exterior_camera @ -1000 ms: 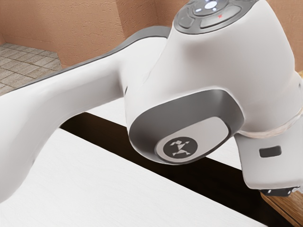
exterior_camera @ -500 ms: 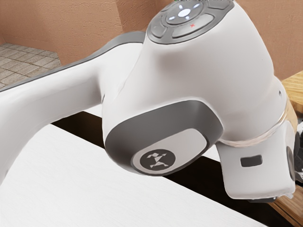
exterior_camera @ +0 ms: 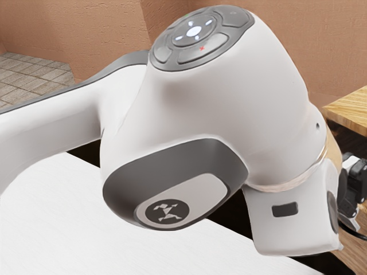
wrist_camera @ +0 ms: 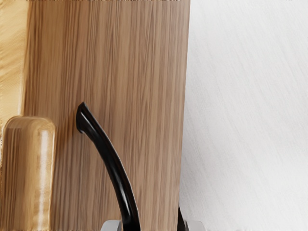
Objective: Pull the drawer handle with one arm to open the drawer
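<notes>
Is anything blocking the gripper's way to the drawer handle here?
Nothing visible. The gripper is beside the cabinet; in the wrist view the black curved handle lies bare, a rounded wooden piece beside it, not across.

Wrist view: wooden drawer front (wrist_camera: 125, 72) forms flat barrier straight ahead. Black curved handle stands out from it. Handle crosses panel down to gripper's fingers. White table (wrist_camera: 245, 120) past panel's edge is bare, open passage. Exterior view: arm (exterior_camera: 218, 114) hangs bulky over table. Wooden cabinet (exterior_camera: 347, 109) closes off exterior view's right.
</notes>
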`<state>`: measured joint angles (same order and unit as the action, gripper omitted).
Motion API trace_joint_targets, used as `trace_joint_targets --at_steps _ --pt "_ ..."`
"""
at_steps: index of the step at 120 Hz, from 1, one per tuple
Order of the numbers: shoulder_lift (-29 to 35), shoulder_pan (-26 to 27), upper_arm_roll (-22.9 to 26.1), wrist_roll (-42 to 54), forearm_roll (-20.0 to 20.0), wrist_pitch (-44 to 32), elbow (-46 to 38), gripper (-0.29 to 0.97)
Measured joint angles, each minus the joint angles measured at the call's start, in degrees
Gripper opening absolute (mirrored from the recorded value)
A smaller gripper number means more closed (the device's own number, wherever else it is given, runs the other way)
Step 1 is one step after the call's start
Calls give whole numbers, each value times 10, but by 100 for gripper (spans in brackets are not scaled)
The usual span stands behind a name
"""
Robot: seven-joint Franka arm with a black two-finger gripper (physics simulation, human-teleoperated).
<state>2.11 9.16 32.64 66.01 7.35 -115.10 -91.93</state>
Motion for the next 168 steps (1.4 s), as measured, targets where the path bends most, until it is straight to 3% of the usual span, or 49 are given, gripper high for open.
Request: trace_joint_targets --at_steps 168 --pt "126 6 -16 -1 -50 -27 -132 10"
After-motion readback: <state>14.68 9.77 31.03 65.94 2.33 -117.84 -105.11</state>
